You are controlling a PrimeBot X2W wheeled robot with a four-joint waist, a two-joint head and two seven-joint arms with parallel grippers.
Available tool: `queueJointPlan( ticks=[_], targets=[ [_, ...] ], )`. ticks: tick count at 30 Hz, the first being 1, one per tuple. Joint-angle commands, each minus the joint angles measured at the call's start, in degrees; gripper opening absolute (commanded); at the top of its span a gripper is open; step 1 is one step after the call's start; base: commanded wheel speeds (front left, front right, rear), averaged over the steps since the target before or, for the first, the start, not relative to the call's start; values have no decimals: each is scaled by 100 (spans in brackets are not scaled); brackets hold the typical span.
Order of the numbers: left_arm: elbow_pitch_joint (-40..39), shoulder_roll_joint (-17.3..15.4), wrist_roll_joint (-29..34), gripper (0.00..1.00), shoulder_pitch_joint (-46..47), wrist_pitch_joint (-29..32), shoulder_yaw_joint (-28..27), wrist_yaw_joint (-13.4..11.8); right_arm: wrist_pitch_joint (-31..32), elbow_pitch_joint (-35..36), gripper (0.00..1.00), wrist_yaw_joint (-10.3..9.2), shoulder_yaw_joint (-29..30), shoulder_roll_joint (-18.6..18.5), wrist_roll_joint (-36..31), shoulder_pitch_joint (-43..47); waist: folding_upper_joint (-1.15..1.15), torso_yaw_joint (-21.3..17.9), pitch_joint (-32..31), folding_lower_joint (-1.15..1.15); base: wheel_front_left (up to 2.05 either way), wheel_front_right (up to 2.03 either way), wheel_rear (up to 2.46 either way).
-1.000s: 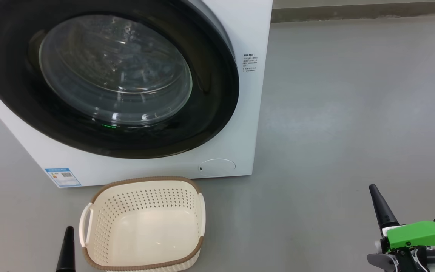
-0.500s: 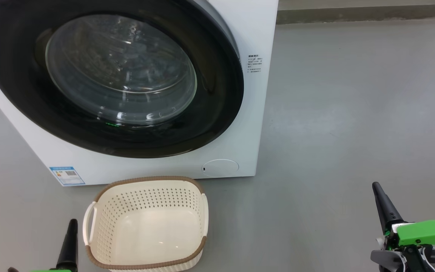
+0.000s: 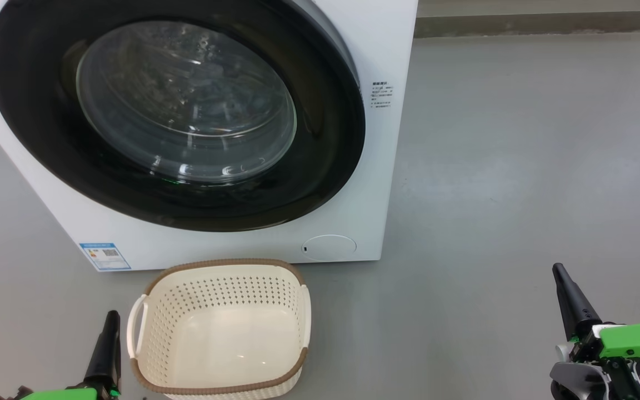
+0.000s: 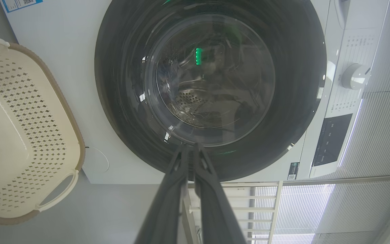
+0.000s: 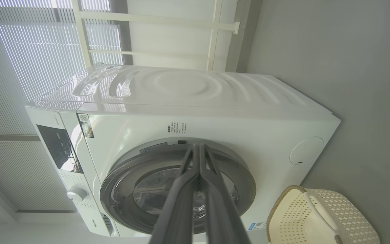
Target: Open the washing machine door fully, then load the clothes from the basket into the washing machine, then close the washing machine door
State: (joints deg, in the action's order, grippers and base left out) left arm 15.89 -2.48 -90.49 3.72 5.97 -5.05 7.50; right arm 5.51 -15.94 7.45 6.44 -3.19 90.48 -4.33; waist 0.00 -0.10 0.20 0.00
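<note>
The washing machine (image 3: pixel 395 183) stands ahead of you, and its door (image 3: pixel 328 166) is slightly ajar, the glossy black rim standing out from the white front on the right side. Behind the bulging glass you can make out the perforated steel drum (image 4: pixel 185 99) and some dim grey-blue shapes. Reflections blur them too much to tell whether these are the clothes.

The basket (image 3: pixel 223 263) stands on the floor (image 3: pixel 520 166) just in front of the washing machine, below the door. It sits between the blue label sticker (image 3: pixel 104 256) at the machine's lower left corner and the round flap (image 3: pixel 329 247) at its lower right. Its cream bottom is bare. You cannot tell whether its far rim touches the machine's front.

Your left gripper (image 3: pixel 113 318) hangs low in front of the washing machine, below the label sticker and farther out than the flap. The left wrist view shows its two dark fingers (image 4: pixel 168 203) pressed together at the tips, with nothing between them, pointing at the lower edge of the door rim.

Your right gripper (image 3: pixel 560 272), with its green housing (image 3: pixel 636 340), is well off to the right of the washing machine, past the flap corner and over open floor. Its fingers (image 5: pixel 181 203) are also closed tip to tip on nothing and aim toward the door from the side. The control knob (image 4: pixel 354 76) and dark panel (image 4: pixel 332 139) are on the machine's top strip, above the door.
</note>
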Motion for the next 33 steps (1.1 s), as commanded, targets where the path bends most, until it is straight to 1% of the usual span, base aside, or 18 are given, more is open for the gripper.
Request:
queueJointPlan(
  ticks=[1,33],
  targets=[
    [-186,-40,-166,0,247,53,-149,-1,59,194,0,3,-41,-6,209,-181,0,10,-3,0,0,0,0],
    [-186,-40,-167,0,247,52,-148,-1,75,193,0,3,-20,8,192,-183,0,10,-3,0,0,0,0]
  ],
)
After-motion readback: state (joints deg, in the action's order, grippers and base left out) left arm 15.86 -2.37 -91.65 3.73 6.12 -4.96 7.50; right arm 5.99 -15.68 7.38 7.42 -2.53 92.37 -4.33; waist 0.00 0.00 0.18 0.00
